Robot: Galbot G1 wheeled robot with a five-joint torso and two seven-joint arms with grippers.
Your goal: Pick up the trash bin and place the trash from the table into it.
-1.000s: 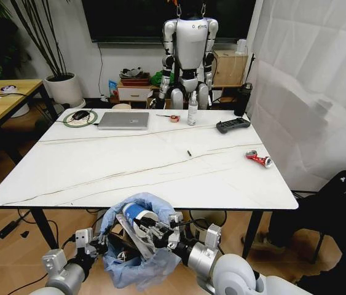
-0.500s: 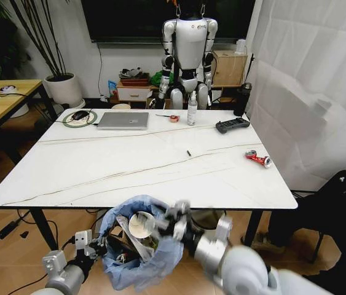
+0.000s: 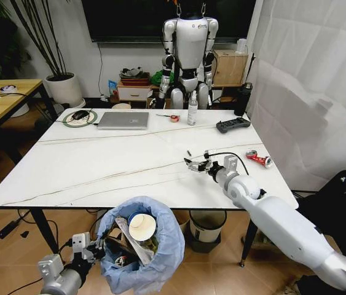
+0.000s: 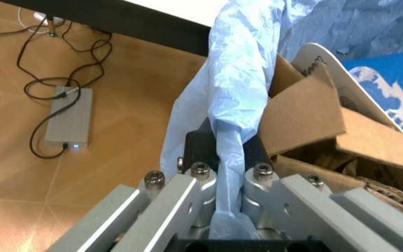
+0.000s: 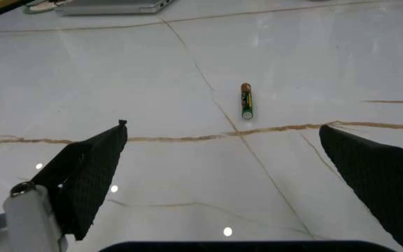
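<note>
Head view — right pincer [image 3: 198,164], open, has left the trash bin [image 3: 141,249] for the table [image 3: 99,166]; left pincer [image 4: 219,181] grips the bag.

Bag [image 3: 160,252] hides the trash bin's body; table [image 3: 99,178] legs visible.

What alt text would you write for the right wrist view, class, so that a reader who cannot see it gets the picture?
Two black padded fingers of the open right gripper hover above a white marble-look table with thin brown veins, framing a small green and orange battery lying farther along the surface. The corner of a silver laptop sits at the table's far edge.
</note>
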